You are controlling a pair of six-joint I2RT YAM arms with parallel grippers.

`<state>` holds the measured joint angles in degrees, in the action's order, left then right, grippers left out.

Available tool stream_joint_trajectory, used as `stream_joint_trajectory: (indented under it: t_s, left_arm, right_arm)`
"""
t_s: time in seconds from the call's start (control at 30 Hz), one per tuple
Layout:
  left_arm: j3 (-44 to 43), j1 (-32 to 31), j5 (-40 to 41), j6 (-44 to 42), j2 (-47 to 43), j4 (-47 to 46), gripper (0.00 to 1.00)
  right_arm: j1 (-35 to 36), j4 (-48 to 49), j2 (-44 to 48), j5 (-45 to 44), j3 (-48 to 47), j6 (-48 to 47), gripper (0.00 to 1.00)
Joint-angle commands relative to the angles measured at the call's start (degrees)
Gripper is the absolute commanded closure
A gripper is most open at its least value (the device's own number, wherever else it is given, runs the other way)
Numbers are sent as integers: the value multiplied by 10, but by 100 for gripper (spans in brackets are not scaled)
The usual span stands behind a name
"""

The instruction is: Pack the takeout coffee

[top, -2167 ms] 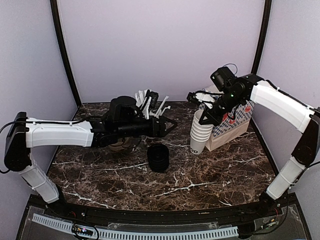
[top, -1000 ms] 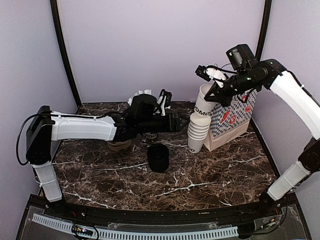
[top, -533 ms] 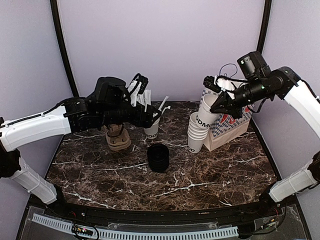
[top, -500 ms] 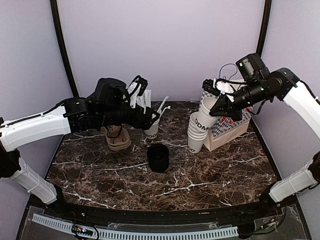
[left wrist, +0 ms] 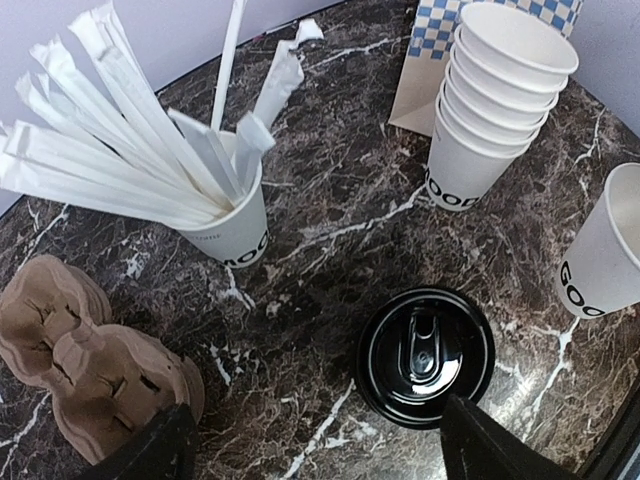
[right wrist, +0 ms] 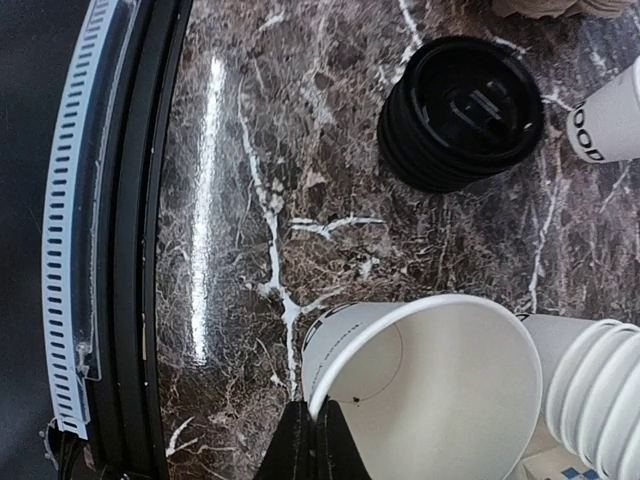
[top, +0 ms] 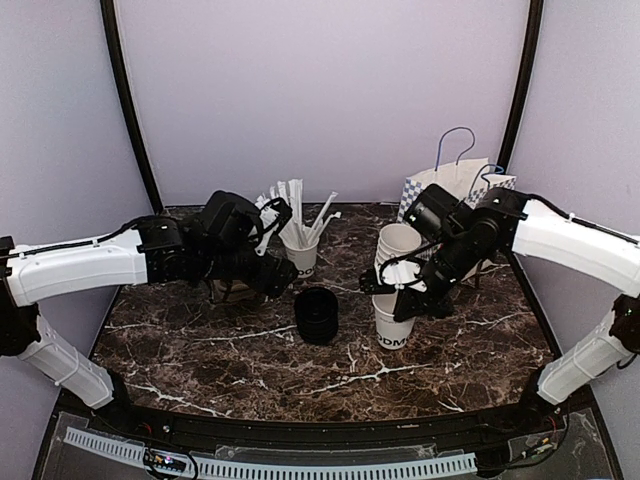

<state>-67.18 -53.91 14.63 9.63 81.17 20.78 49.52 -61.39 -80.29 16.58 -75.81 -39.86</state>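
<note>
My right gripper (top: 402,297) is shut on the rim of a white paper cup (top: 391,326) with dark lettering low on its side. It holds the cup upright a little above the table, in front of the stack of like cups (top: 398,246). In the right wrist view the fingers (right wrist: 316,446) pinch the cup's near rim (right wrist: 430,390). A stack of black lids (top: 317,315) sits left of the cup. My left gripper (top: 281,281) hovers open and empty, up and left of the lids; in its view (left wrist: 315,440) the top lid (left wrist: 425,355) lies by the right finger.
A cup of white straws (top: 301,254) stands behind the lids. The brown pulp carrier (left wrist: 85,345) sits at the left, mostly hidden by my left arm from above. A checkered paper bag (top: 455,188) stands at the back right behind the cup stack.
My right gripper lifted one cup off the stack, raised it, and is now bringing it down toward the table in front of the stack. My left arm drew back to the left.
</note>
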Motion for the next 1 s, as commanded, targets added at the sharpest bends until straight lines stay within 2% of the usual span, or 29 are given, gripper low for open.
stream_joint_trajectory:
  t_s: [0.0, 0.13, 0.23, 0.63, 0.73, 0.83, 0.97]
  left_arm:
    - [28, -2, 11, 12, -23, -31, 13]
    - [29, -1, 10, 11, -21, -28, 13]
    - [35, -2, -24, 2, -25, -43, 13]
    - [36, -2, -57, -12, -17, -41, 14]
    - [37, -2, -74, -17, -4, -44, 17]
    - [23, -2, -97, -23, 13, -39, 25]
    - [11, -2, -135, -24, 26, -39, 33]
  right_arm:
    - [38, 47, -13, -50, 23, -1, 100]
    - [67, 109, -3, -72, 56, 5, 100]
    - [75, 138, -5, -65, 68, 9, 100]
    - [82, 200, -23, -47, 119, 16, 100]
    - [83, 200, -23, -45, 118, 20, 79]
    - [82, 184, -11, -36, 104, 26, 62]
    - [65, 138, 24, -3, 62, 25, 57]
